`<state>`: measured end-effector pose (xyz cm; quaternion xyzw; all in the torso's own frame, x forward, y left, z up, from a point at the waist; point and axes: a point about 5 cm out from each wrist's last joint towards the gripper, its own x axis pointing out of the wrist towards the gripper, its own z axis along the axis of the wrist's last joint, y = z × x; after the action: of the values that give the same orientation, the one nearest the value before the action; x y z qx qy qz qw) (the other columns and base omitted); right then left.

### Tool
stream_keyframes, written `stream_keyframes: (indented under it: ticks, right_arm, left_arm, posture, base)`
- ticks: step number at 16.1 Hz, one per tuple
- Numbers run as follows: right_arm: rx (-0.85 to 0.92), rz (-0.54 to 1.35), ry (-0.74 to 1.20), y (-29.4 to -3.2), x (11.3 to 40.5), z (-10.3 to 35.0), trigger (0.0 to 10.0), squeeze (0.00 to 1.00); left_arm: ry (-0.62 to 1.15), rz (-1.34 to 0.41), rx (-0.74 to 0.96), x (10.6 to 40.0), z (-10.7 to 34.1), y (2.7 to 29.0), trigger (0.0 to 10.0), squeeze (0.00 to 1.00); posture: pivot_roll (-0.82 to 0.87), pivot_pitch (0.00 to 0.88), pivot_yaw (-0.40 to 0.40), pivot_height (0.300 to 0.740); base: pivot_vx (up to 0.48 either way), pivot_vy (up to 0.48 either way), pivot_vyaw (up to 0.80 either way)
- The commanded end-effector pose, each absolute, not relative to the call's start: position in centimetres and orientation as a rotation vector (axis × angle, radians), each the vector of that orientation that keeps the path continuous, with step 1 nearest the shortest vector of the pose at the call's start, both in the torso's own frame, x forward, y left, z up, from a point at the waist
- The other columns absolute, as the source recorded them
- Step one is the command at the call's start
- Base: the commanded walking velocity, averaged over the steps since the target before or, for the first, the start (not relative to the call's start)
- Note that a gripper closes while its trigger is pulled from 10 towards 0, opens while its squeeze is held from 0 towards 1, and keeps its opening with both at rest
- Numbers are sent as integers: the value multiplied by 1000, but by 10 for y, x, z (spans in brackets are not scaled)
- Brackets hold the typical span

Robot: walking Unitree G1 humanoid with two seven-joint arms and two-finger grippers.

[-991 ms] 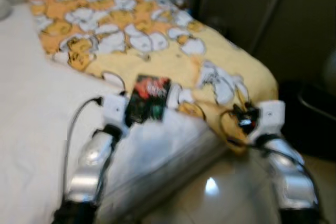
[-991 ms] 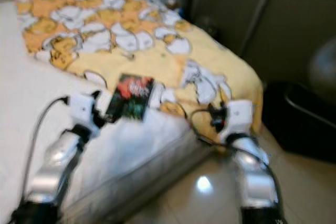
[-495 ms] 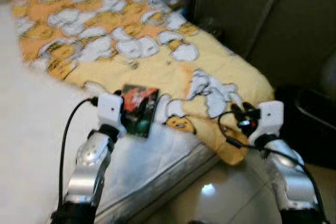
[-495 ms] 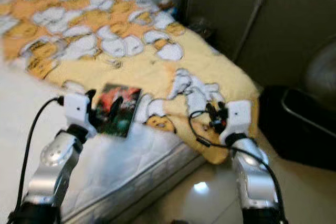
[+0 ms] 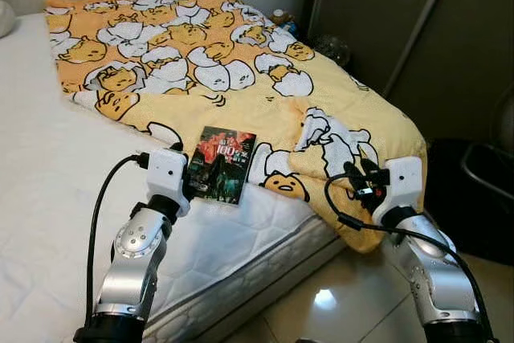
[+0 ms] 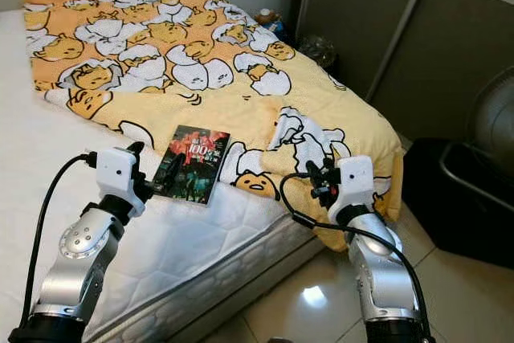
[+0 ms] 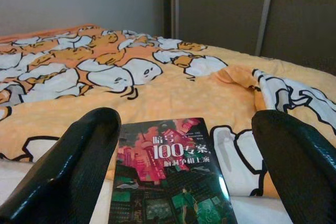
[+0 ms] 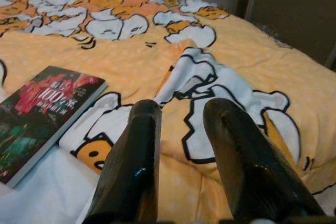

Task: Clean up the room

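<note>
A dark book (image 5: 221, 165) with a red and green cover lies flat near the bed's foot, half on the yellow egg-print blanket (image 5: 241, 78), half on the white mattress (image 5: 48, 166). My left gripper (image 5: 186, 168) is open at the book's near left edge; in the left wrist view its fingers (image 7: 79, 161) stand wide apart on either side of the book (image 7: 173, 177). My right gripper (image 5: 358, 173) hovers off the bed's corner, over the hanging blanket. Its fingers (image 8: 142, 145) are a narrow gap apart, with nothing between them.
Dark sliding wardrobe doors (image 5: 401, 30) run along the right of the bed. A black bin (image 5: 482, 190) and a fan (image 6: 494, 126) stand on the floor at the right. Small items (image 5: 281, 18) sit by the bed's far corner. Glossy tiled floor (image 5: 321, 303) lies below the mattress edge.
The whole picture swayed and has sharpened, so the camera moved. My left gripper stays at the book's edge, the right one off the bed corner. Nothing was taken hold of.
</note>
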<state>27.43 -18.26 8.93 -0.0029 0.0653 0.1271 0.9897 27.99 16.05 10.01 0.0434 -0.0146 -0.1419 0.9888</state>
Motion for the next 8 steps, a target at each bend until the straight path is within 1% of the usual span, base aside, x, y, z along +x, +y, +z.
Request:
stream_keyframes:
  ticks: [1, 5, 8]
  right_arm:
    - [-4, 263, 147, -183, 272, 88, 10000, 0]
    - [-15, 267, 157, -186, 271, 87, 10000, 0]
    - [-23, 268, 160, -188, 272, 89, 10000, 0]
  left_arm:
    - [-19, -297, 106, 281, 99, 158, 10000, 0]
    - [-16, -296, 98, 282, 96, 152, 10000, 0]
    - [-7, -278, 68, 281, 95, 152, 10000, 0]
  posture:
    - [-21, 0, -27, 740]
    - [-31, 0, -35, 740]
    - [-34, 0, -43, 740]
  base:
    - [0, -409, 0]
    - [0, -480, 0]
    - [0, 0, 0]
